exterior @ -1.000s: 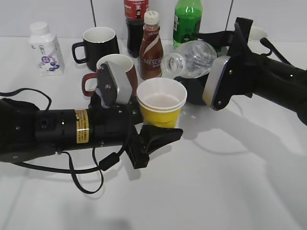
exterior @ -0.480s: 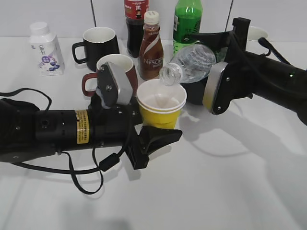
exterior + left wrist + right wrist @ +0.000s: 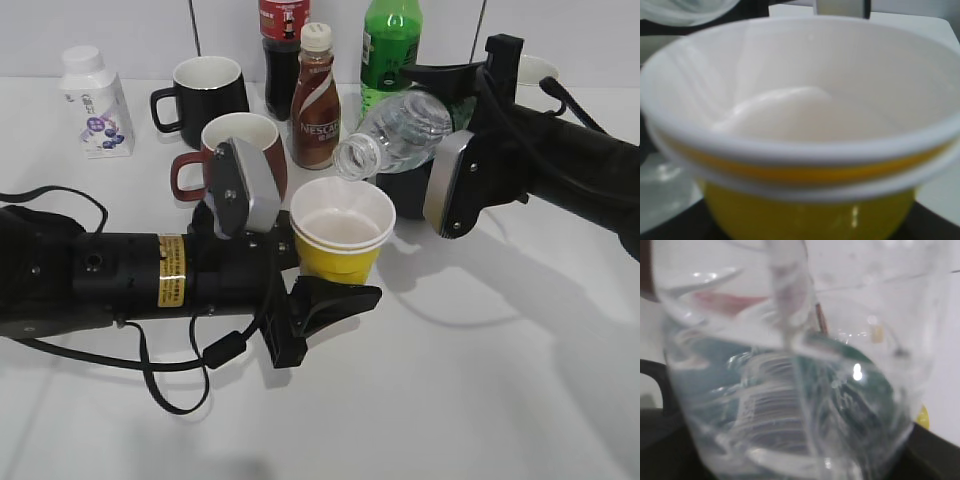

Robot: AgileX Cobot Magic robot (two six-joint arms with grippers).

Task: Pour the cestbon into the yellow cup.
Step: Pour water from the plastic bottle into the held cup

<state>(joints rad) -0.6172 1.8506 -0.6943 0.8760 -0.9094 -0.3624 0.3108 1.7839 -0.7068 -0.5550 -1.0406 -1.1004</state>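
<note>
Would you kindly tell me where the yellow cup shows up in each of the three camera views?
Exterior view: yellow cup at centre, between the left gripper's fingers.
Left wrist view: the cup fills almost the whole picture.
Right wrist view: only a yellow sliver at the right edge.
Shared landmark: the cestbon bottle, tilted above the cup, held by the right gripper.

Clear, glossy ribbed plastic cestbon (image 3: pixel 405 130); smooth yellow cup (image 3: pixel 340 232), matt white inside; glossy ceramic mugs (image 3: pixel 207 90).

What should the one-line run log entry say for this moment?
phase: pour | right pincer: holds cestbon tilted, mouth over cup | left pincer: holds yellow cup | stream: not visible
</note>
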